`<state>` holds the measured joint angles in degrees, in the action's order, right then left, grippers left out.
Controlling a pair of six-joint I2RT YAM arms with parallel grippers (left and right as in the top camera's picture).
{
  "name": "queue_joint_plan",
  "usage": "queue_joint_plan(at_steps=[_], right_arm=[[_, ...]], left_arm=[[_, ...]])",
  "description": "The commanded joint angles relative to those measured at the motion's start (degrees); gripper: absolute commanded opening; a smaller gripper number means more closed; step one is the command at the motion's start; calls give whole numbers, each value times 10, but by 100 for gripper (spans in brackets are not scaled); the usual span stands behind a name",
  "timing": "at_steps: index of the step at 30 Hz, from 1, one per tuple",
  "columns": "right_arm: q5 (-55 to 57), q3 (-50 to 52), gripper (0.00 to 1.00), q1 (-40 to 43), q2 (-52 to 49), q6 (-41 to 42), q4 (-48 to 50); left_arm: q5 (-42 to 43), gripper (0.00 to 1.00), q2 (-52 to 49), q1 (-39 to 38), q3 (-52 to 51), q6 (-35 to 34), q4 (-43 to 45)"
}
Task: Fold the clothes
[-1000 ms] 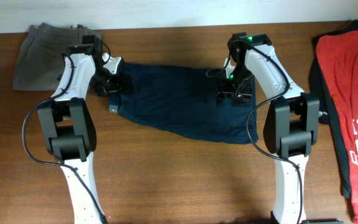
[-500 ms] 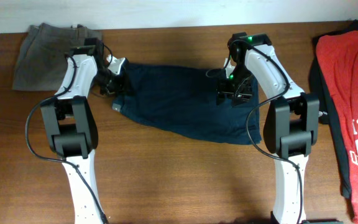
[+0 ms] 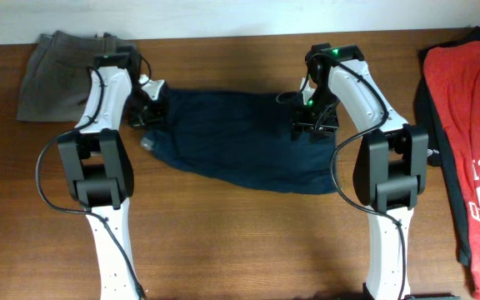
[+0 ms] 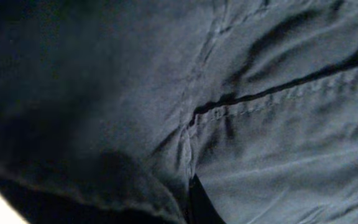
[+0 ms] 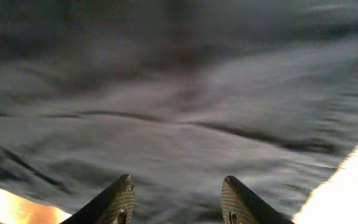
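Overhead, left gripper (image 3: 146, 112), closure hidden by fabric, has barely moved on the shorts (image 3: 232, 137); right gripper (image 5: 178, 183) gapes.

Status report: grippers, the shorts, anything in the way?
Left gripper at waistband end of navy shorts, jaws hidden. Right gripper open over the other end. Shorts folded in half lengthwise. Grey shorts, red T-shirt off to the sides.
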<state>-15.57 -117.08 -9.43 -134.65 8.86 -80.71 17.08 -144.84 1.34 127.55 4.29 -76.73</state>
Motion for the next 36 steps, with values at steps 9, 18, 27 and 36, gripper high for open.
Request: queue_joint_plan(at_steps=[9, 18, 27, 36], right_arm=[[-6, 7, 36, -8, -1, 10, 12], [-6, 33, 9, -36, -1, 33, 47], [-7, 34, 4, -64, -1, 42, 73], [-5, 46, 4, -70, -10, 67, 93]], left_arm=[[-99, 1, -13, 40, 231, -17, -143], [-109, 1, -12, 38, 337, -31, -200], [-89, 1, -5, 20, 338, -37, -200], [-90, 1, 19, -20, 338, -66, -200]])
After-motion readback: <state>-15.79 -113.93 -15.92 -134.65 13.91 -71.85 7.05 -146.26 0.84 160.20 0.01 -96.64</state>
